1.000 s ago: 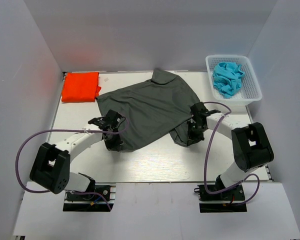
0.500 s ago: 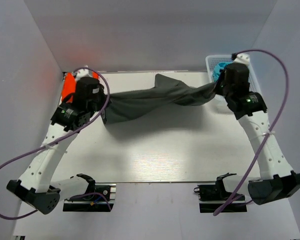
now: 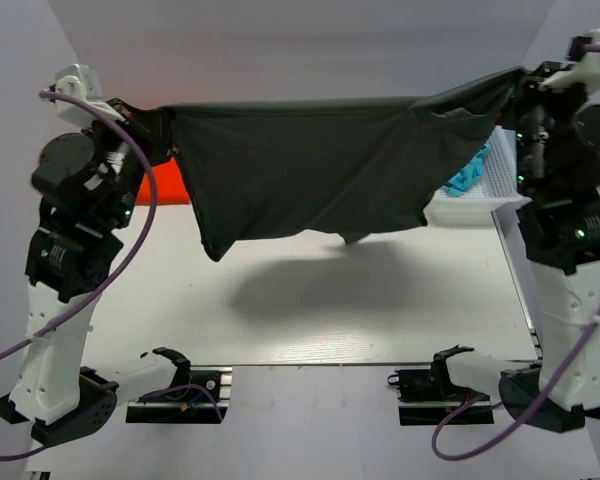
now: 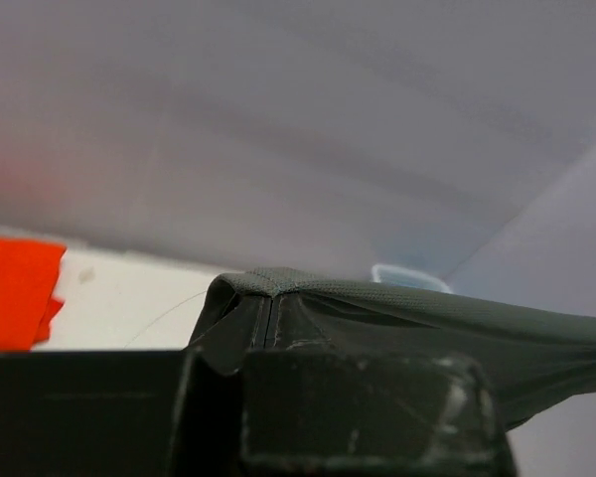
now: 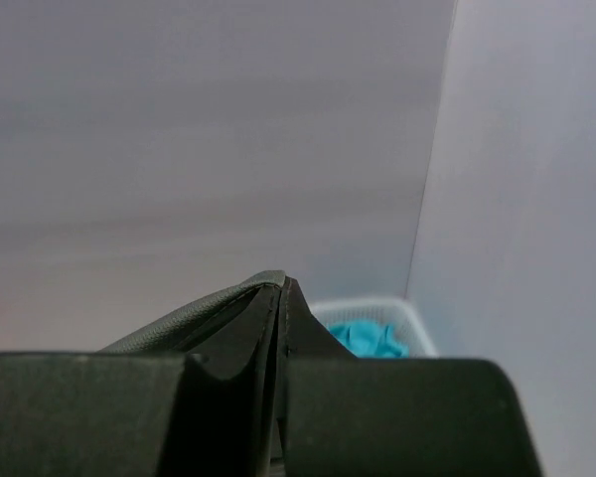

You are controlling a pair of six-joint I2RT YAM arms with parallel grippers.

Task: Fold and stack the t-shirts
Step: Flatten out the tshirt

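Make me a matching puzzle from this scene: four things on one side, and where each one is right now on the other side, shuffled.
Things:
1. grey t-shirt
2. orange-red t-shirt
3. white basket
4. blue cloth

Places:
A. inside the basket
B. at the far right of the table
C. stretched in the air between the left gripper and the right gripper
D. lying at the table's far left, partly hidden behind the hanging shirt

Pairs: 1-C, 2-D, 3-B, 4-A

arms — white links, black joints | cables — thin, purple
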